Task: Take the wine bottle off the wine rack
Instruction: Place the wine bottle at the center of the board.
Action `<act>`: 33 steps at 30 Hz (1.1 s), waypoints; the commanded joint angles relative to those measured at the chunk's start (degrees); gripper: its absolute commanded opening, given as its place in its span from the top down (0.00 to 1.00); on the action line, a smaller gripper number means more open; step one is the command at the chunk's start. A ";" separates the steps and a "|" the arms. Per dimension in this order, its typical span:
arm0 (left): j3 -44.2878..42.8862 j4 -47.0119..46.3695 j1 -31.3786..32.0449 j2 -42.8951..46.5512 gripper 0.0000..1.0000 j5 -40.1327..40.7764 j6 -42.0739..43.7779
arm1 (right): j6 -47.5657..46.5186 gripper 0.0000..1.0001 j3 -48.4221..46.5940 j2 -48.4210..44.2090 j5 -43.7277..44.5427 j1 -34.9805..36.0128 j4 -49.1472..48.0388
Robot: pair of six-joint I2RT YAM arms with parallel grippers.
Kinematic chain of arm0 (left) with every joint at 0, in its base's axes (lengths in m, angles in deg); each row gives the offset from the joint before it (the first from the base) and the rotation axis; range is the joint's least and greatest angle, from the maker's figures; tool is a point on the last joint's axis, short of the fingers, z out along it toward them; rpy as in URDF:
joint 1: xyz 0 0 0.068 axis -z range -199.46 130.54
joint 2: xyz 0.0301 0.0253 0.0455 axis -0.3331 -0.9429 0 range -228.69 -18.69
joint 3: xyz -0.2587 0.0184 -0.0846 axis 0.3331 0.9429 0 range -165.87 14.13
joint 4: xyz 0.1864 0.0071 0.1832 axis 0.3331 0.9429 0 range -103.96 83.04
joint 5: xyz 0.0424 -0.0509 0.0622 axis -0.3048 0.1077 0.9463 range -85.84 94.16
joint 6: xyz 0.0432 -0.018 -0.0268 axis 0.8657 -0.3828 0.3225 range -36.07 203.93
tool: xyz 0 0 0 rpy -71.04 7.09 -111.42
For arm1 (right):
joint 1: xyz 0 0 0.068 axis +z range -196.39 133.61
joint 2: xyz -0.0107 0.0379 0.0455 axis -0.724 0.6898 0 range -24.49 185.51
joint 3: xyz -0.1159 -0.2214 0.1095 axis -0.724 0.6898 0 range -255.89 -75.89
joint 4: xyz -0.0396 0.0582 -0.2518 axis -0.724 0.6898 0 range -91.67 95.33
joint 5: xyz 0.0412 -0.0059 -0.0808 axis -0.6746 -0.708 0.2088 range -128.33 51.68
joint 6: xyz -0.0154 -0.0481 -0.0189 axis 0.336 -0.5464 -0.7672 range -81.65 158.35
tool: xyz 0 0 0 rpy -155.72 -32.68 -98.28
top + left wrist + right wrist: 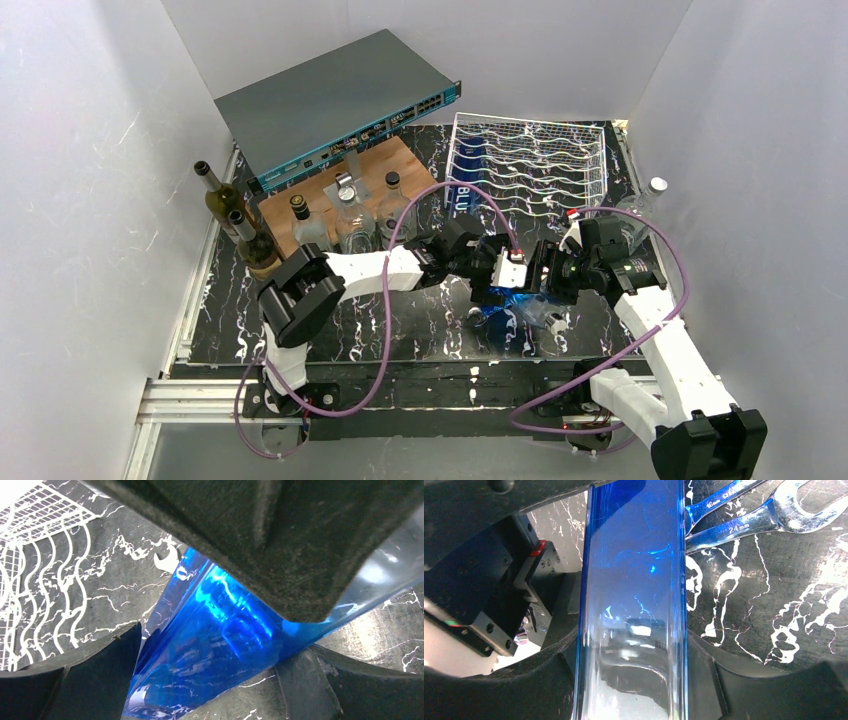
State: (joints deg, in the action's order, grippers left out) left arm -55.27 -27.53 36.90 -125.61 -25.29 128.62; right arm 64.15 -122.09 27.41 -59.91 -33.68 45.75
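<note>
The right end effector [547, 282] grasps the blue bottle [503, 308], the left end effector open around it, with the right holding it clear of the white rack [530, 160].

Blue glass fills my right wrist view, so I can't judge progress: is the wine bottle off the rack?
Observer: Yes. From the top view, the blue bottle is in front of the wine rack, off its wires.
Operator: Is the left arm on it?
Observer: The left wrist view shows it running between the fingers of the left gripper; a firm clamp I can't confirm.
Operator: Anything near my arm?
Observer: A clear bottle with a white cap, right of the rack, close beside your arm.
</note>
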 commanded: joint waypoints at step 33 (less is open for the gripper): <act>5.20 -6.91 2.37 5.27 0.02 -2.27 4.61 | 2.06 0.99 -2.06 1.36 -11.54 -0.52 -10.24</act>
State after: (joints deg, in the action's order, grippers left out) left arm -50.77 -32.88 38.98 -124.08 -24.53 130.46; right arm 65.44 -121.93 29.98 -64.78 -34.27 44.26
